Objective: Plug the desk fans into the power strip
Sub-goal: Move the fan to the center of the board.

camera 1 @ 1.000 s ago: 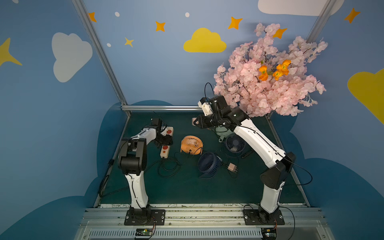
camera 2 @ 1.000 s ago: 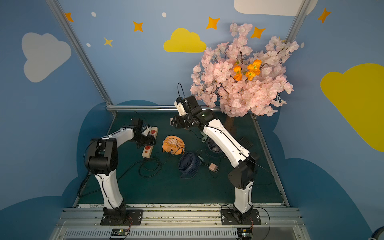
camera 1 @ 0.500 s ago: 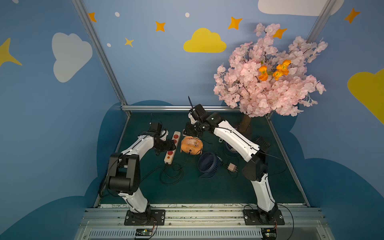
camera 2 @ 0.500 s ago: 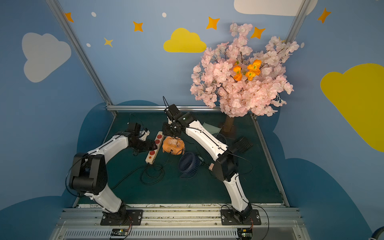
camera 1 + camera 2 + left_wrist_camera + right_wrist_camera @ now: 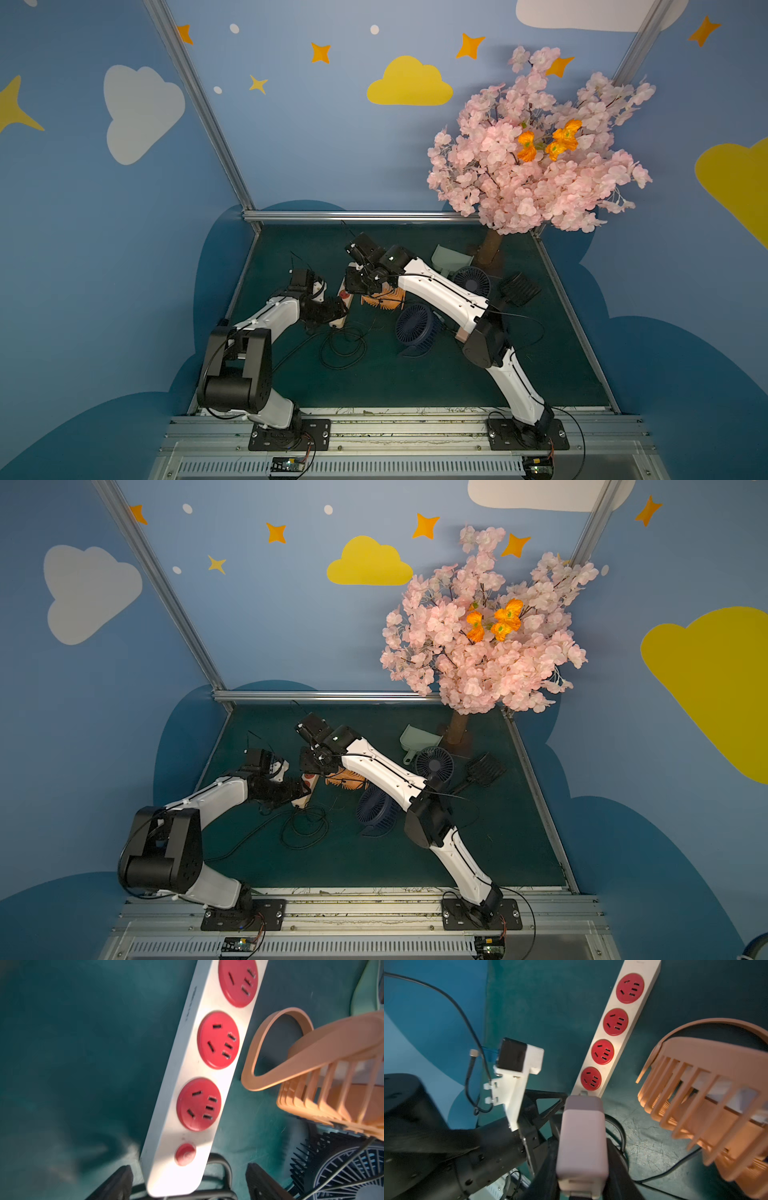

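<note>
Risks shoving long white red-socketed power strip (image 5: 185, 1064) aside (left gripper (image 5: 188, 1176) jaws spread, unclamped) when pushing in pale pink boxy plug (image 5: 582, 1136) pinched by right gripper (image 5: 581, 1167).

The power strip (image 5: 343, 293) lies just left of the desk fan (image 5: 384, 300), its coiled cord (image 5: 343, 347) in front; a second fan (image 5: 415, 328) sits front-right, a tree (image 5: 536, 153) back-right
</note>
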